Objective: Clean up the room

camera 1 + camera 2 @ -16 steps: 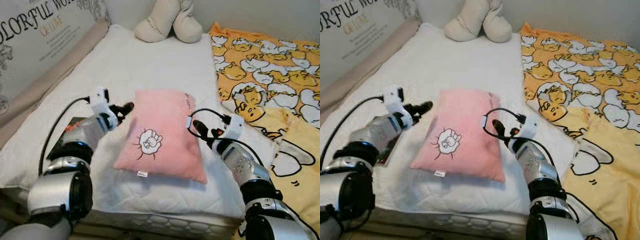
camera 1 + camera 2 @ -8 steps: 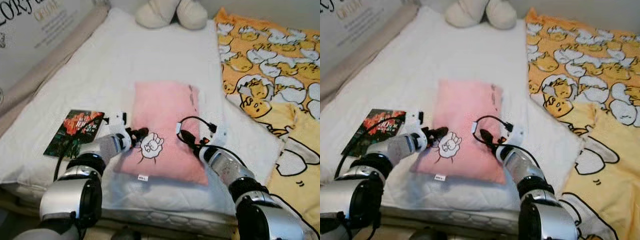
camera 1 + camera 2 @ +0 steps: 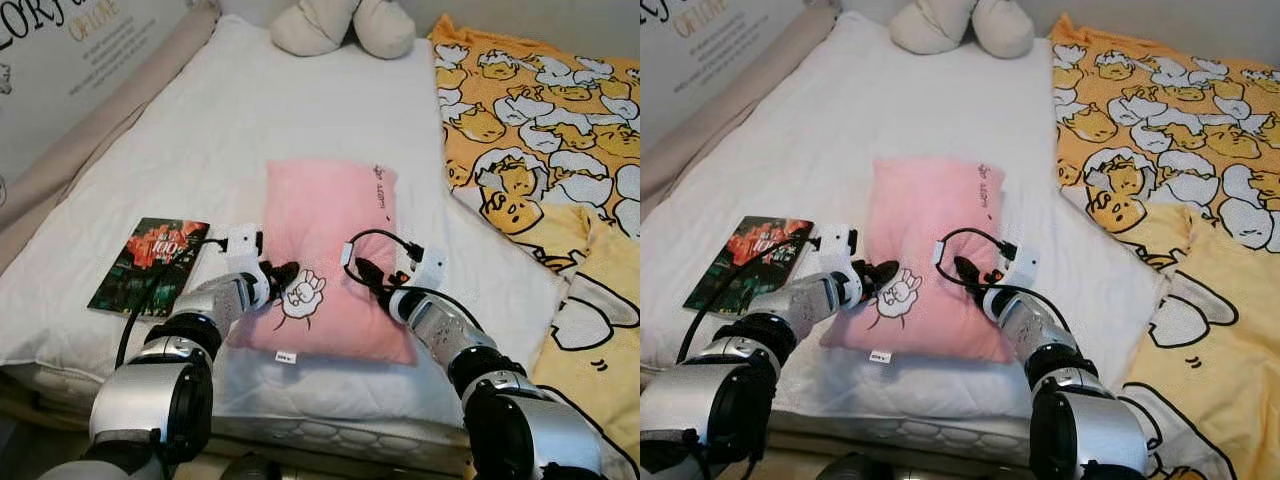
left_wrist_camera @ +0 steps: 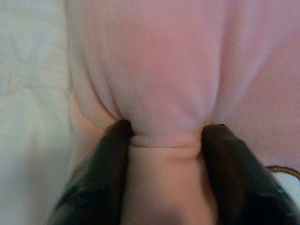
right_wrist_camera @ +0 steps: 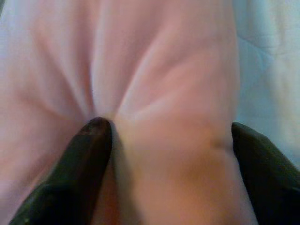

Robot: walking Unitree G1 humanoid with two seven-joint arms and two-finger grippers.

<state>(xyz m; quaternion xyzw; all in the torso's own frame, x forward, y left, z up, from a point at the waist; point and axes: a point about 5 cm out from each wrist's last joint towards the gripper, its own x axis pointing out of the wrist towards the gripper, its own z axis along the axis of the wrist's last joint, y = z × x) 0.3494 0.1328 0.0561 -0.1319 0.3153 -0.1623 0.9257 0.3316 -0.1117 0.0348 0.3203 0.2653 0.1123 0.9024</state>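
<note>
Pink pillow (image 3: 330, 255) lies lengthwise near-to-far on bed (image 3: 200, 130). Left tool (image 3: 283, 274) pinches its left edge, right tool (image 3: 362, 270) its right; both clenched on fabric.

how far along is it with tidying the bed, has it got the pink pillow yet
Done: both grippers are at the pink pillow. In hand: the left gripper and right gripper each pinch a fold of it, as the wrist views show, but it lies flat on the white mattress. Left: lifting and placing it; the book and yellow blanket are untouched.
</note>
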